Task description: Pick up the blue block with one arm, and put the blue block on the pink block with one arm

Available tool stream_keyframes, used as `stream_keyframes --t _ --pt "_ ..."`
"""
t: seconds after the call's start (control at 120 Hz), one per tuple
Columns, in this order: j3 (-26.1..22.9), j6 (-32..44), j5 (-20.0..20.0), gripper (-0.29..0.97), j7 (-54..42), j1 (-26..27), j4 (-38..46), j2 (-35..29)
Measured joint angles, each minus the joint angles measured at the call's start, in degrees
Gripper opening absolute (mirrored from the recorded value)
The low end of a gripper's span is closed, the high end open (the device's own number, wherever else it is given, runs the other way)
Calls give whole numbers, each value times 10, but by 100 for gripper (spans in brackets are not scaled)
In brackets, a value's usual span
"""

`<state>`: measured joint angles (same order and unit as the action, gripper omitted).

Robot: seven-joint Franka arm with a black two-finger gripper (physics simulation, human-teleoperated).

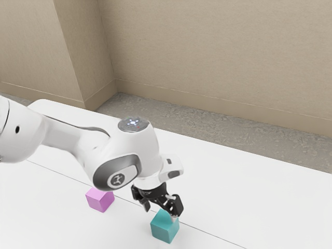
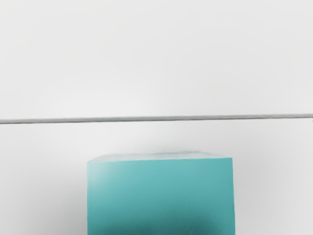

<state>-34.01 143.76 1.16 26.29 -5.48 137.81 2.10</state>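
- My black two-finger gripper [image 1: 162, 208] hangs just above the small teal-tinted blue block [image 1: 165, 229], with its fingers spread apart and gripping nothing.
- The blue block [image 2: 160, 196] sits on the white table [image 1: 249, 197]. In the wrist view it lies directly under my hand, just short of a thin grey seam [image 2: 156, 118].
- The small pink block [image 1: 99, 199] stands apart, toward the exterior view's left, its top bare.
- As I judge it, the step in hand is the approach for the pick, and nothing is lifted yet.
- The next move calls for lowering straight down until my fingers flank two opposite faces, then closing squarely before lifting.
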Motion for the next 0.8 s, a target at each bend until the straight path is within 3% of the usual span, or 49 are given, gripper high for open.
stream_keyframes --t 0.8 --pt "7 59 -3 66 9 -1 -9 77"
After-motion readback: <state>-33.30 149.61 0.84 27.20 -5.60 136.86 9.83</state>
